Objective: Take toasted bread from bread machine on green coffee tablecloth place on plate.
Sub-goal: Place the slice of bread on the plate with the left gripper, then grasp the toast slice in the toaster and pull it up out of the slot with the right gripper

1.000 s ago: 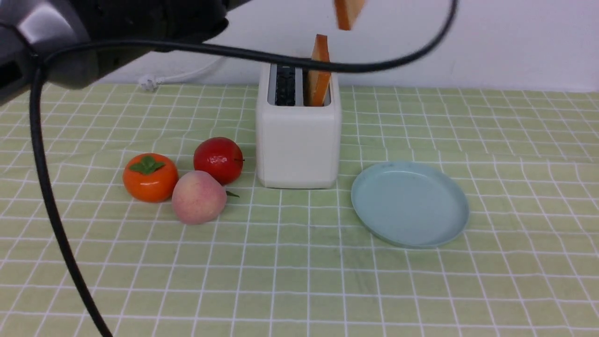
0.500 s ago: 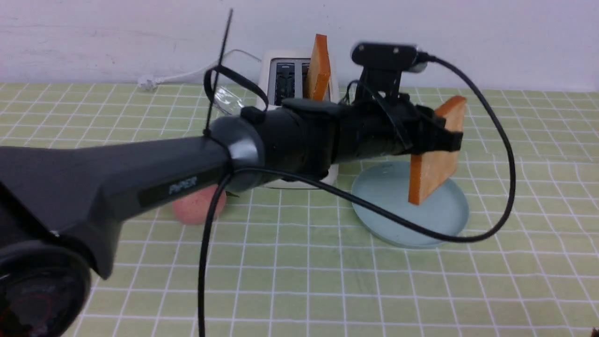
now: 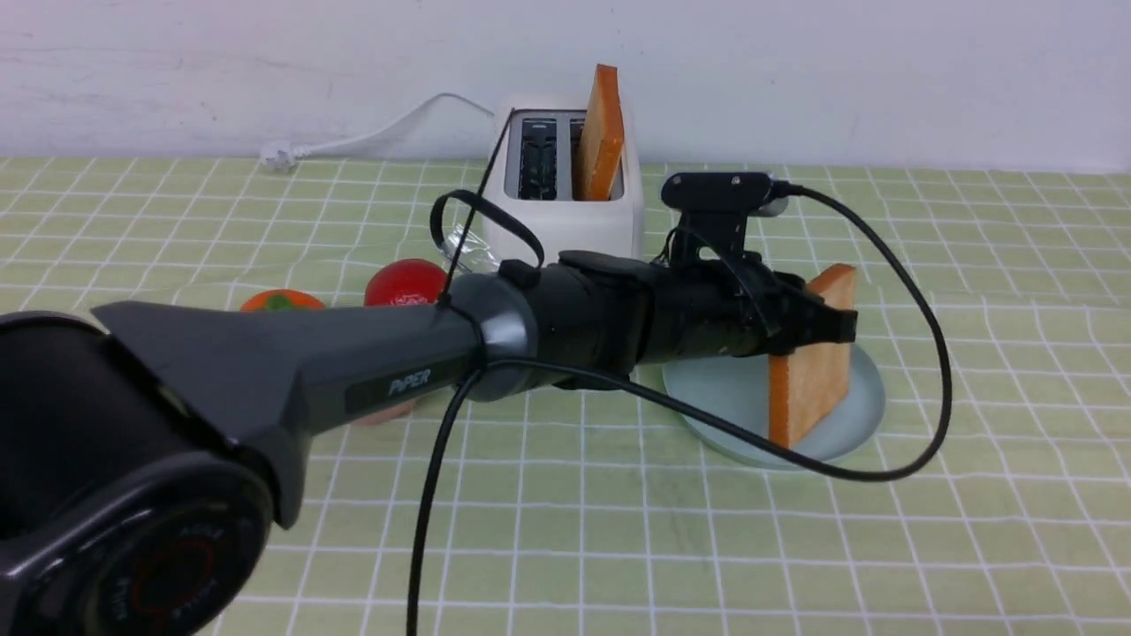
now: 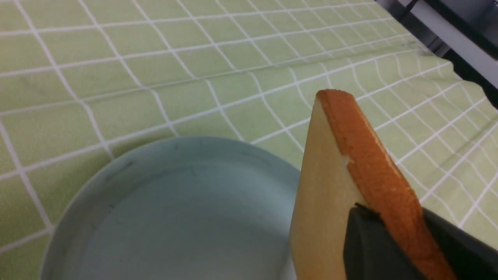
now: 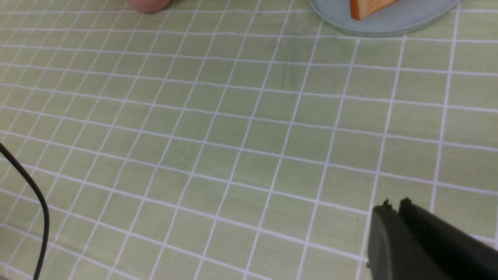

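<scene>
Toast slice clamped at its crust edge by the left pincer, lower corner seemingly touching the plate beneath it. It is likely light, stiff and crumbly, so grip across the faces near the crust. Second slice stands in the bread machine behind.
</scene>
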